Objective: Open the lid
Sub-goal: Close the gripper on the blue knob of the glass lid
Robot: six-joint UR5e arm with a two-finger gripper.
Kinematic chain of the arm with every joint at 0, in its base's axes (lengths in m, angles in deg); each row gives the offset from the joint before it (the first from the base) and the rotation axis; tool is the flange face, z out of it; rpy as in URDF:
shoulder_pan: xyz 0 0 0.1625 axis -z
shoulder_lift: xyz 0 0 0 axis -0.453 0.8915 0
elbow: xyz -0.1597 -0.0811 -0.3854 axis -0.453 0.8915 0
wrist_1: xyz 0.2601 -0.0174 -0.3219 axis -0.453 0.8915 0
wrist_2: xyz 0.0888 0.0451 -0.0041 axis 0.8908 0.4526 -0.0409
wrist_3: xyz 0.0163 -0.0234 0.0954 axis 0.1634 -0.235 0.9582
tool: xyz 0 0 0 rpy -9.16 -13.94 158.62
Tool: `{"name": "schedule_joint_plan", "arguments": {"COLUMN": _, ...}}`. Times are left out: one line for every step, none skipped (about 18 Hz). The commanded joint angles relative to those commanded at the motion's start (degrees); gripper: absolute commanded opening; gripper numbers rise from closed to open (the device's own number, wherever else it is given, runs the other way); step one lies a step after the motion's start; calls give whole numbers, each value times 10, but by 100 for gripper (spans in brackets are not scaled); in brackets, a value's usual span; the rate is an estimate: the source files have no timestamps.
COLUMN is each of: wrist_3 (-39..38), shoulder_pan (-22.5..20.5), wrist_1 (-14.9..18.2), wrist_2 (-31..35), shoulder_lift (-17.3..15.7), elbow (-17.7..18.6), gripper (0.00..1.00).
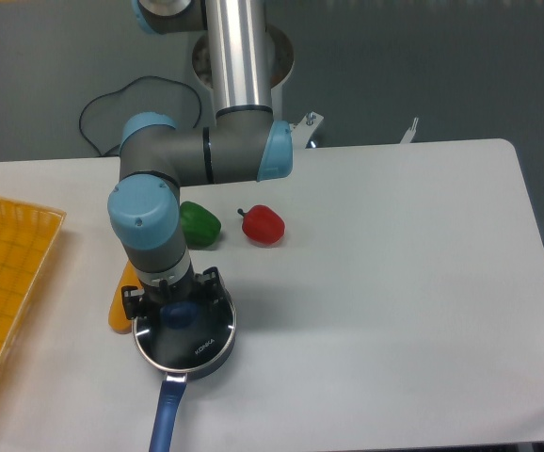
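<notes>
White table [394,264] – one lid [197,344], one claw [177,314], two peppers [263,225].

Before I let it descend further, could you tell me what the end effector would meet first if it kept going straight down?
Most likely the lid's blue knob, directly beneath the end effector; whether they already touch is unclear.

The lid [197,344] sits on the saucepan [217,360] near the table's [394,282] front-left edge, handle [165,419] pointing forward. The gripper [178,311] is directly over the knob [180,314]. Two peppers [263,225] lie behind the pan; a tray [4,282] lies at the far left.
</notes>
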Motion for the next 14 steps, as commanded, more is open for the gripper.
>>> {"name": "schedule_joint_plan", "arguments": {"wrist_3": 0, "shoulder_pan": 0, "wrist_1": 0, "wrist_2": 0, "shoulder_lift": 1, "elbow": -1, "gripper": 97}}
{"name": "schedule_joint_plan", "arguments": {"wrist_3": -1, "shoulder_pan": 0, "wrist_1": 0, "wrist_2": 0, "shoulder_lift": 2, "elbow": -1, "gripper": 97}}
{"name": "schedule_joint_plan", "arguments": {"wrist_3": -1, "shoulder_pan": 0, "wrist_1": 0, "wrist_2": 0, "shoulder_lift": 2, "elbow": -1, "gripper": 96}}
{"name": "schedule_joint_plan", "arguments": {"wrist_3": -1, "shoulder_pan": 0, "wrist_1": 0, "wrist_2": 0, "shoulder_lift": 2, "elbow": -1, "gripper": 93}}
{"name": "schedule_joint_plan", "arguments": {"wrist_3": -1, "shoulder_pan": 0, "wrist_1": 0, "wrist_2": 0, "shoulder_lift": 2, "elbow": -1, "gripper": 93}}
{"name": "schedule_joint_plan", "arguments": {"wrist_3": -1, "shoulder_pan": 0, "wrist_1": 0, "wrist_2": 0, "shoulder_lift": 2, "elbow": -1, "gripper": 92}}
{"name": "schedule_joint_plan", "arguments": {"wrist_3": -1, "shoulder_pan": 0, "wrist_1": 0, "wrist_2": 0, "shoulder_lift": 2, "elbow": -1, "gripper": 91}}
{"name": "schedule_joint_plan", "arguments": {"wrist_3": -1, "shoulder_pan": 0, "wrist_1": 0, "wrist_2": 0, "shoulder_lift": 2, "elbow": -1, "gripper": 89}}
{"name": "schedule_joint_plan", "arguments": {"wrist_3": -1, "shoulder_pan": 0, "wrist_1": 0, "wrist_2": 0, "shoulder_lift": 2, "elbow": -1, "gripper": 89}}
{"name": "schedule_joint_plan", "arguments": {"wrist_3": -1, "shoulder_pan": 0, "wrist_1": 0, "wrist_2": -1, "shoulder_lift": 2, "elbow": -1, "gripper": 89}}
{"name": "schedule_joint_plan", "arguments": {"wrist_3": -1, "shoulder_pan": 0, "wrist_1": 0, "wrist_2": -1, "shoulder_lift": 2, "elbow": -1, "gripper": 88}}
{"name": "schedule_joint_plan", "arguments": {"wrist_3": -1, "shoulder_pan": 0, "wrist_1": 0, "wrist_2": -2, "shoulder_lift": 1, "elbow": -1, "gripper": 85}}
{"name": "schedule_joint_plan", "arguments": {"wrist_3": -1, "shoulder_pan": 0, "wrist_1": -1, "wrist_2": -2, "shoulder_lift": 1, "elbow": -1, "gripper": 85}}
{"name": "schedule_joint_plan", "arguments": {"wrist_3": -1, "shoulder_pan": 0, "wrist_1": -1, "wrist_2": -2, "shoulder_lift": 1, "elbow": -2, "gripper": 84}}
